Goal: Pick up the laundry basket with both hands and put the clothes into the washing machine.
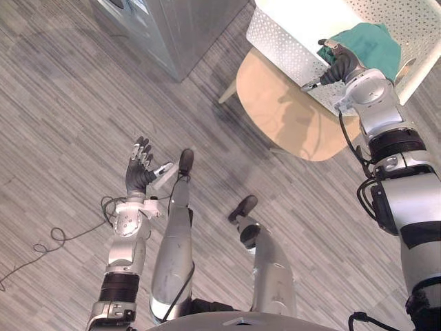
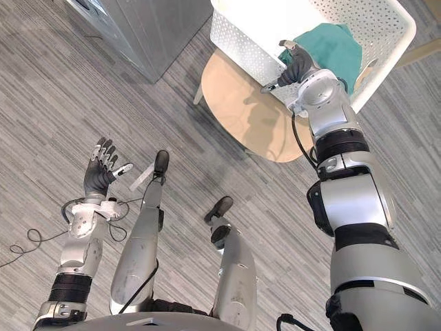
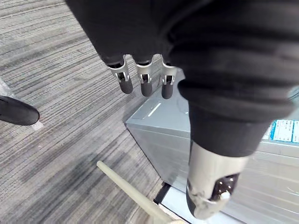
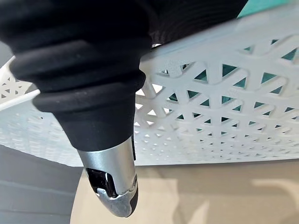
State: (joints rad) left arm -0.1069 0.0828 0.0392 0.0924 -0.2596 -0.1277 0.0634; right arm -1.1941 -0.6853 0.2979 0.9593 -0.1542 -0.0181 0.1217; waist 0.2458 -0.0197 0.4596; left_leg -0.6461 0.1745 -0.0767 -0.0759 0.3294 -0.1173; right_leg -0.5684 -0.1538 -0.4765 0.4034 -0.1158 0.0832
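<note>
A white perforated laundry basket (image 1: 282,52) stands on a round wooden table (image 1: 289,117) at the upper right. A teal garment (image 1: 372,45) lies inside it. My right hand (image 1: 339,67) is at the basket's near rim, fingers hooked over the edge and thumb (image 4: 114,186) outside the lattice wall (image 4: 210,121). My left hand (image 1: 140,169) hangs low on the left above the floor, away from the basket, with straight fingers (image 3: 142,84) holding nothing. The grey washing machine (image 1: 172,27) stands at the top, left of the table.
Grey striped carpet covers the floor between the washing machine and the table. A pale table leg (image 3: 131,191) slants across the floor by the machine's lower corner (image 3: 187,135).
</note>
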